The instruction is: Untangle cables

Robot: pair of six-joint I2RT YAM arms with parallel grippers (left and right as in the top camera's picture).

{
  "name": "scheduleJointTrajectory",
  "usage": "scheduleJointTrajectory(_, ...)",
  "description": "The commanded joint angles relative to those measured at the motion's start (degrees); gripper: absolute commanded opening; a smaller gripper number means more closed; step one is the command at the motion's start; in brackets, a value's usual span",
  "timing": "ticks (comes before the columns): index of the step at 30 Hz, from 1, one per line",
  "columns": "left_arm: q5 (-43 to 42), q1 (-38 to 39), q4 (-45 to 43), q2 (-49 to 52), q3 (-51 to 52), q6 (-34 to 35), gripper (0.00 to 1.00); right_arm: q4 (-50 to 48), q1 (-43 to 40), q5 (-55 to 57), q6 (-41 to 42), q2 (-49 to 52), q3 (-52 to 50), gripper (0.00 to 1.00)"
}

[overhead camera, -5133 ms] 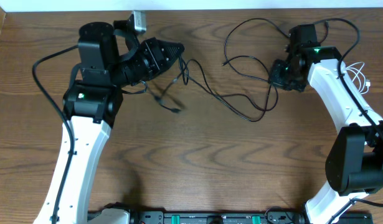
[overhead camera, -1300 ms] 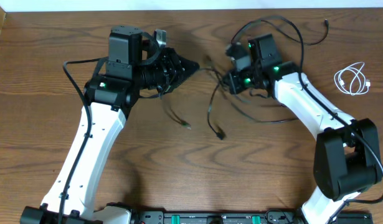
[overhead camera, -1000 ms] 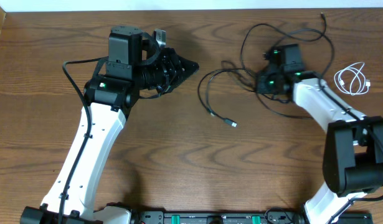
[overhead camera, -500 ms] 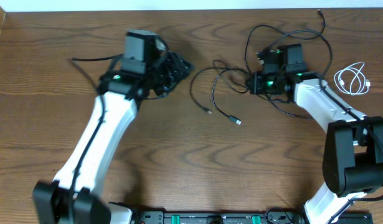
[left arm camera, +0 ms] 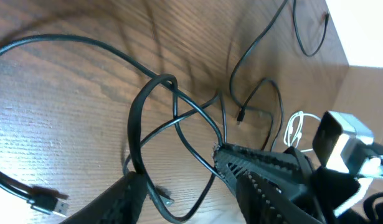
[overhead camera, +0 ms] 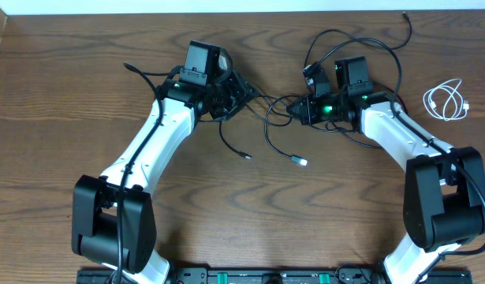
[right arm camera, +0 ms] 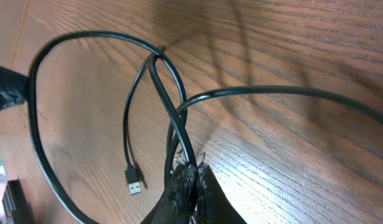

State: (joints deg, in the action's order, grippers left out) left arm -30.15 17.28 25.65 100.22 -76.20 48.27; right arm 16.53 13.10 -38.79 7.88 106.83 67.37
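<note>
The black cord (overhead camera: 266,136) sprawls in loose loops across the middle of the table (overhead camera: 226,213), and the white cord (overhead camera: 445,101) lies coiled well apart near the right edge. Our right end effector (right arm camera: 190,171) is clenched on a black strand. Our left end effector (left arm camera: 175,165) stands released, with loops lying between its fingers.

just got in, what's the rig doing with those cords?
Both arms are working on the tangled black cord in the middle of the table. The right gripper is shut on one strand. The left gripper is open, with loops of the same cord running between its fingers. The white cord lies coiled on its own at the far right, and neither gripper is touching it.
</note>
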Motion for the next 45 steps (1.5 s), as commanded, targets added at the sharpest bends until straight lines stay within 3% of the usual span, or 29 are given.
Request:
scheduleJointTrajectory(1, -0.92, -0.09, 0.17, 0.20, -0.57, 0.42, 0.25, -0.50, 0.35, -2.14, -1.31, 0.24, -0.28, 0.01)
scheduleJointTrajectory(3, -0.92, -0.09, 0.22, 0.20, -0.57, -0.59, 0.22, -0.52, 0.33, -2.16, -1.31, 0.24, -0.28, 0.01)
scheduleJointTrajectory(13, -0.66, -0.04, 1.57, 0.46, -0.50, -2.19, 0.26, -1.14, 0.35, -3.89, -1.31, 0.24, -0.28, 0.01)
scheduleJointTrajectory(15, -0.66, -0.04, 1.70, 0.66, -0.50, -2.21, 0.19, -1.14, 0.35, -3.89, -1.31, 0.24, -0.28, 0.01)
scheduleJointTrajectory(16, -0.66, -0.04, 1.73, 0.74, -0.50, -2.21, 0.07, -1.14, 0.35, -3.87, -1.31, 0.24, -0.28, 0.01)
scheduleJointTrajectory(23, -2.60, -0.04, 0.98, -0.15, -0.55, -3.50, 0.07, -1.01, 0.35, -3.52, -2.69, 0.24, -0.31, 0.01)
scheduleJointTrajectory(27, -4.13, -0.04, 1.09, -3.80, -1.31, -7.28, 0.07, -0.42, 0.37, 1.09, -2.84, 0.24, -0.35, 0.01)
scheduleJointTrajectory(35, 0.31, -0.07, 1.03, -16.72, -1.38, -7.78, 0.07, 0.48, 0.68, 9.46, -2.84, 0.24, -0.44, 0.01)
scheduleJointTrajectory(41, 6.58, -0.04, 5.51, -21.55, -1.38, -8.15, 0.08, -0.22, 0.66, 3.45, -3.69, 0.24, -0.44, 0.01)
scheduleJointTrajectory(42, 7.78, -0.04, 6.80, -21.35, -1.38, -8.13, 0.16, -0.37, 0.66, 2.86, -3.69, 0.24, -0.44, 0.01)
scheduleJointTrajectory(43, 9.66, -0.04, 9.18, -20.70, -1.36, -7.37, 0.34, -0.55, 0.66, 2.12, -3.69, 0.24, -0.42, 0.01)
scheduleJointTrajectory(45, 10.54, -0.04, 12.04, -18.73, -1.31, -7.08, 0.56, -0.68, 0.66, 1.97, -3.69, 0.24, -0.42, 0.01)
